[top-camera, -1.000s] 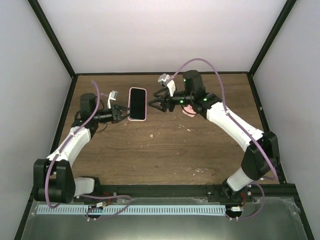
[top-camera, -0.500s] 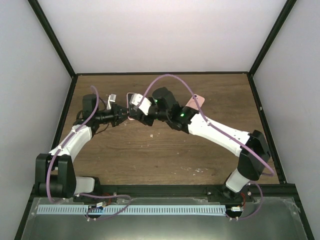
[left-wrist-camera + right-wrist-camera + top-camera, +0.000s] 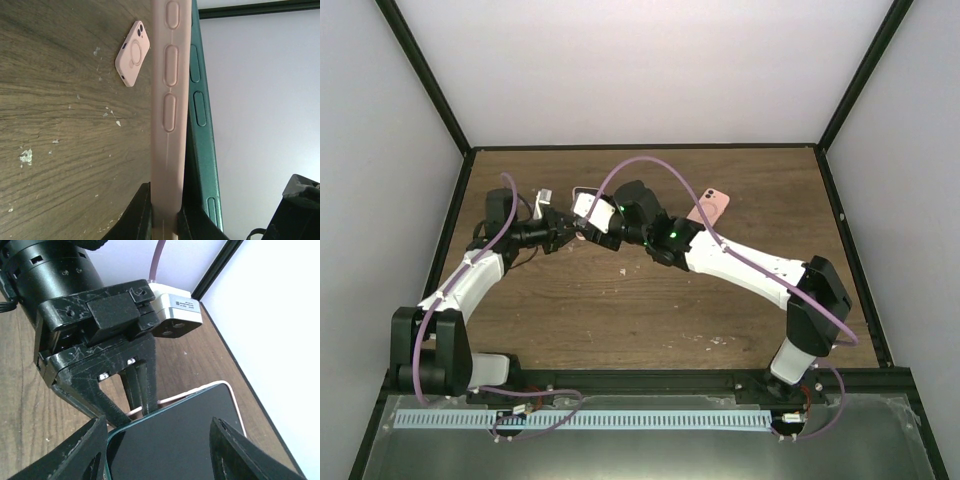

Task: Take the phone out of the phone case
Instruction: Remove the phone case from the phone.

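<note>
My left tool (image 3: 165,215) is clamped shut on the soft pink silicone phone case (image 3: 170,100), near the wooden worktop's (image 3: 650,300) far edge, left of centre. My right tool (image 3: 159,427) straddles the stiff, probably slippery dark-green phone (image 3: 175,440), jaws half apart; grip uncertain. I would pinch its bare long edges.

A brown wooden tabletop (image 3: 650,310), flecked with pale scuffs, forms the floor of a booth. A plain white far wall (image 3: 640,70), a white left wall (image 3: 365,220) and a white right wall (image 3: 915,220) close it in. Black metal frame bars (image 3: 420,75) run up from the far corners. A black rail (image 3: 650,378) borders the near edge, with a grey metal tray (image 3: 650,455) nearer still. The light is soft and even.
</note>
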